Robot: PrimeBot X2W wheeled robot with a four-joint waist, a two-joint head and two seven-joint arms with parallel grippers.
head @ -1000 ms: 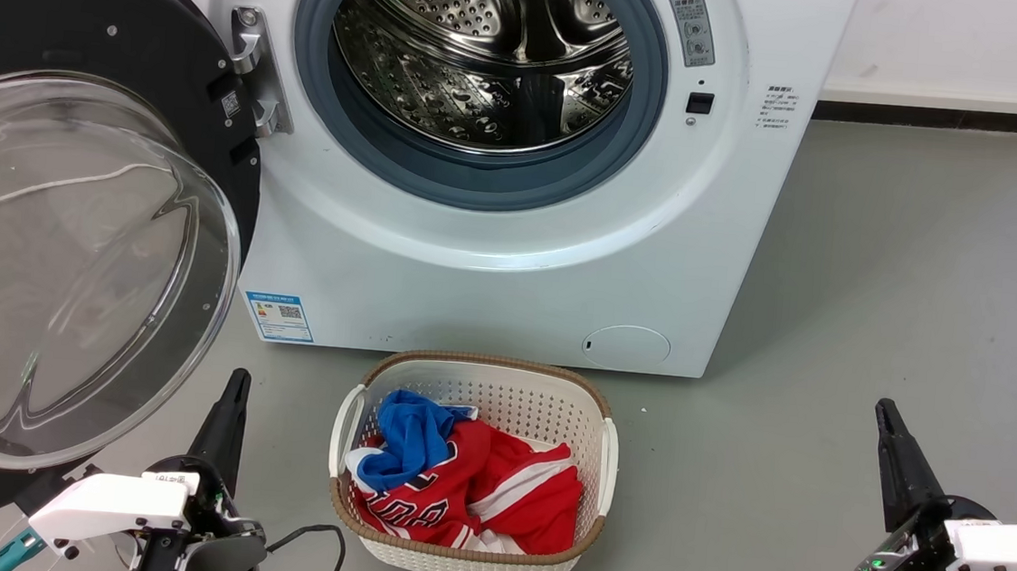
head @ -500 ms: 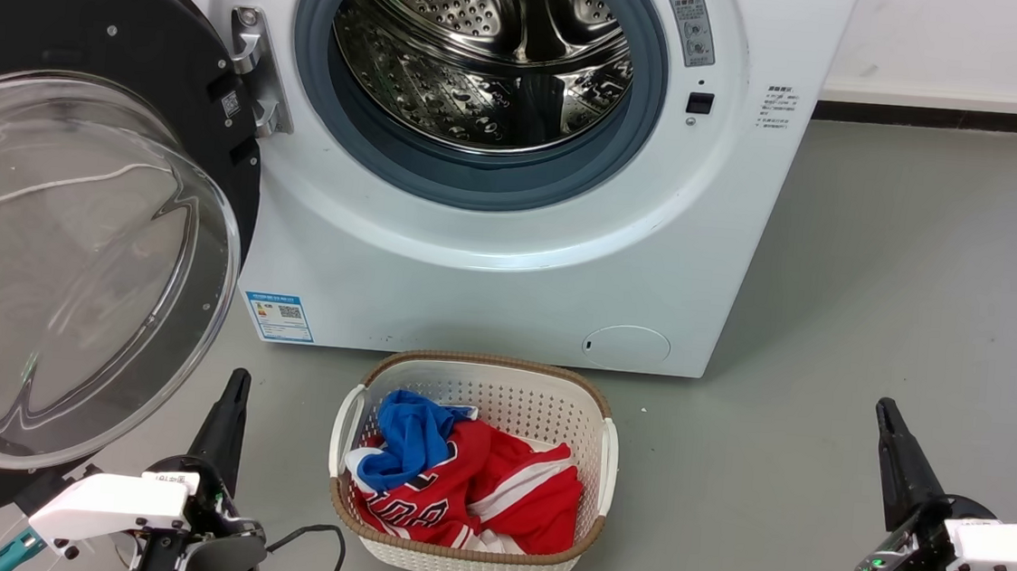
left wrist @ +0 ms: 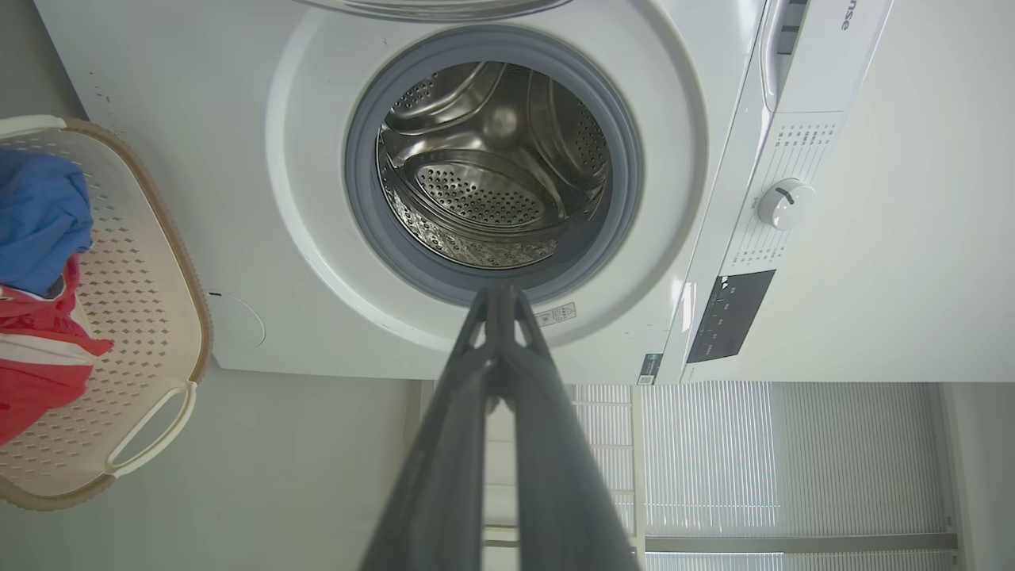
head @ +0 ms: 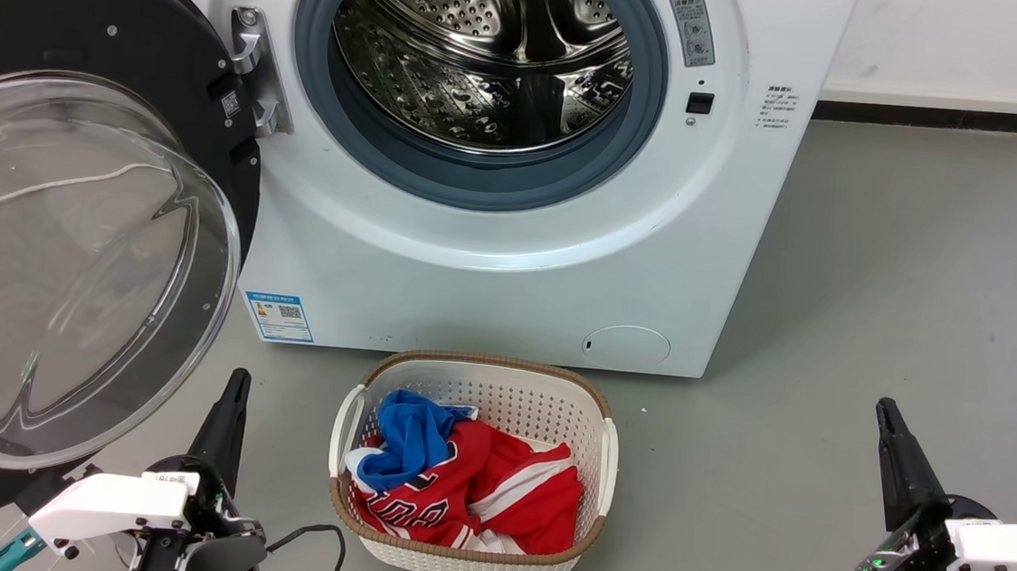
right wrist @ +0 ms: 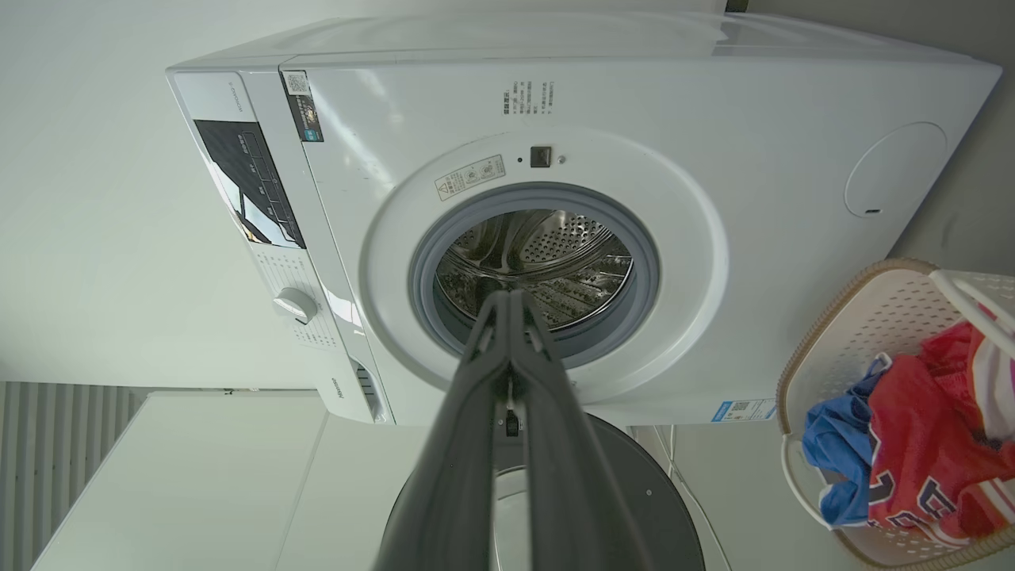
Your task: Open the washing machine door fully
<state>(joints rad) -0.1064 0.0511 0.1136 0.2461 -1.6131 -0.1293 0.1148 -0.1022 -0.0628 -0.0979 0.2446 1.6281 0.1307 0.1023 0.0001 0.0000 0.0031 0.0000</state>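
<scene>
Left fingers (head: pixel 225 427) closed, empty, near the swung-open washing machine door (head: pixel 84 25)

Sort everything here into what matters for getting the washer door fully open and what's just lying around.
For the job:
- door, swung out to the robot's left
- hinge
- left gripper, shut, near the door's lower edge
- right gripper, shut

Lying about:
- basket
- clothes, red and blue, in the basket
- cable
- small round flap
</scene>
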